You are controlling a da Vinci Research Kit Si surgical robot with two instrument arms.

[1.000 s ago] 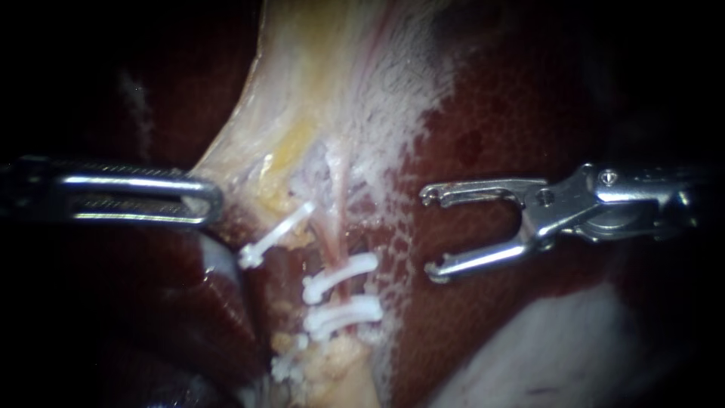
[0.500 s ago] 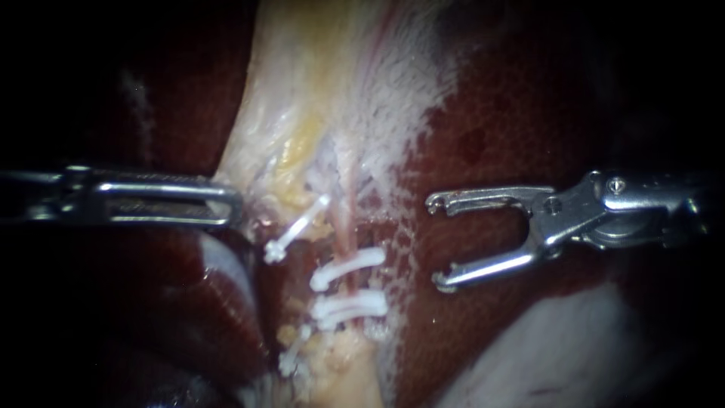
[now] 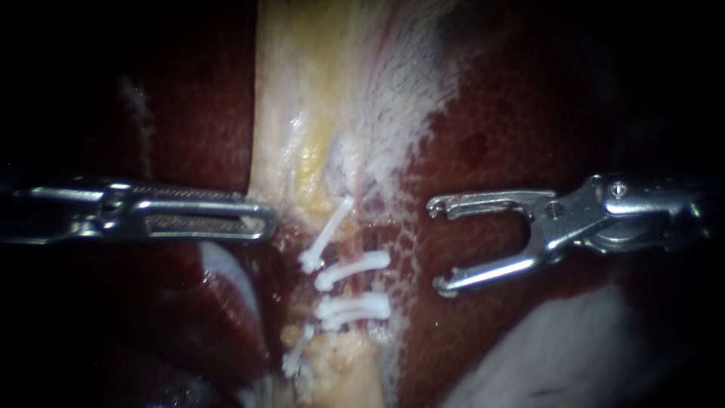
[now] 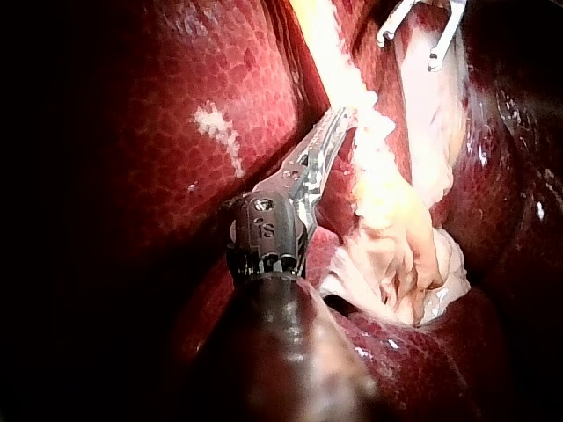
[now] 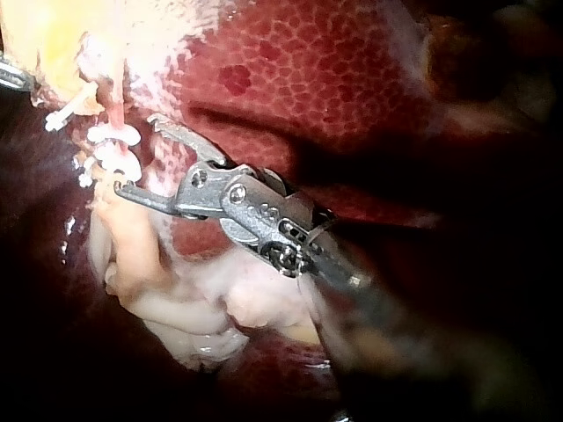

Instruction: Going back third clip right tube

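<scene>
My left instrument (image 3: 260, 219) reaches in level, its jaws shut on the edge of the pale yellowish gallbladder tissue (image 3: 302, 98). In the left wrist view its jaws (image 4: 337, 121) meet the same yellow-white strip. Below that tissue a thin pink tube (image 3: 353, 245) carries three level white clips (image 3: 352, 268) (image 3: 353, 307). A slanted white clip (image 3: 326, 233) lies just left of them. My right instrument (image 3: 436, 246) hovers over the liver, right of the clips, jaws open and empty. The right wrist view shows its open jaws (image 5: 136, 154) close beside the clips (image 5: 110, 145).
Dark red liver (image 3: 513, 113) surrounds the clipped stalk. Another small white clip (image 3: 296, 355) sits lower, by crumbly yellow fat (image 3: 340, 355). A pale glistening patch (image 3: 574, 347) lies under my right instrument. Folded pale tissue (image 5: 185, 308) lies below the clips in the right wrist view.
My left instrument has moved right, carrying the pale tissue edge with it. The slanted clip has swung more upright and closer to the level clips. My right instrument has barely shifted and stays open.
</scene>
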